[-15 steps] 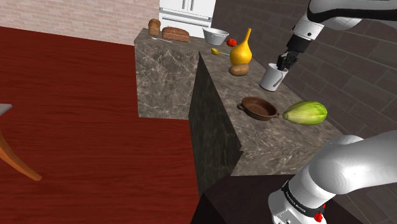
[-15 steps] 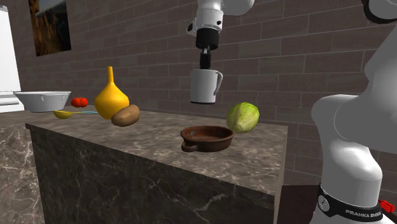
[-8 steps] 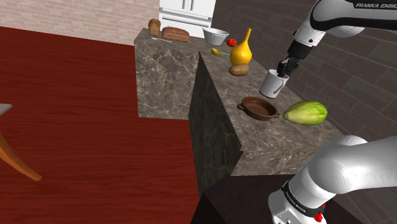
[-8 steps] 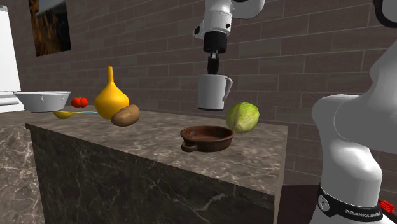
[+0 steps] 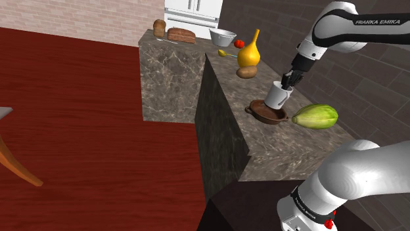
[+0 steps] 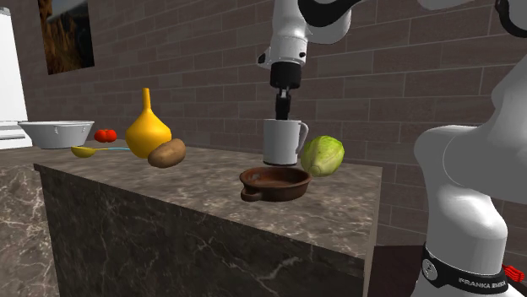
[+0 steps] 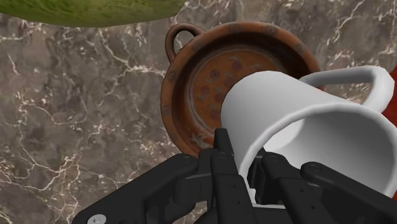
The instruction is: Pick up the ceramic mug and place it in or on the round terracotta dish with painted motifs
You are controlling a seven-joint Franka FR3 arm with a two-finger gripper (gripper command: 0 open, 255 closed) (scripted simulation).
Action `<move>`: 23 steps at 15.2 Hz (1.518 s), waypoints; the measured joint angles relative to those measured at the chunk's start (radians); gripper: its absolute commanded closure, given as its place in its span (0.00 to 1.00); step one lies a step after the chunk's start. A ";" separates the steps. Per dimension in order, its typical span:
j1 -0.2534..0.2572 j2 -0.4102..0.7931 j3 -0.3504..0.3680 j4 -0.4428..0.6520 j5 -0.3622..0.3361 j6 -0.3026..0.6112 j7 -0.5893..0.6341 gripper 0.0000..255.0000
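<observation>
A plain white mug (image 5: 276,96) (image 6: 281,142) (image 7: 312,137) with a handle hangs from my gripper (image 5: 288,81) (image 6: 282,110) (image 7: 245,167), which is shut on its rim. The mug is held just above the round brown dish (image 5: 267,113) (image 6: 274,182) (image 7: 210,83), a shallow bowl with small loop handles and dark painted spots inside. In the wrist view the mug covers part of the dish's bowl. The dish rests on the marble counter (image 5: 289,144) (image 6: 177,190).
A green cabbage (image 5: 315,116) (image 6: 322,155) (image 7: 121,9) lies right beside the dish. Farther along the counter stand a yellow gourd (image 5: 248,52) (image 6: 148,128), a potato (image 6: 166,153), a tomato (image 6: 105,135) and a white bowl (image 5: 223,37) (image 6: 56,133). A brick wall runs behind.
The gripper has carried the mug down, from higher up to just over the dish. The grip has not changed.
</observation>
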 measured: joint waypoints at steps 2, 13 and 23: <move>-0.003 -0.003 -0.005 -0.026 -0.004 0.023 -0.003 1.00; -0.005 0.003 -0.013 -0.068 -0.009 0.072 -0.004 0.00; -0.003 -0.014 0.003 0.032 0.000 -0.044 -0.004 0.00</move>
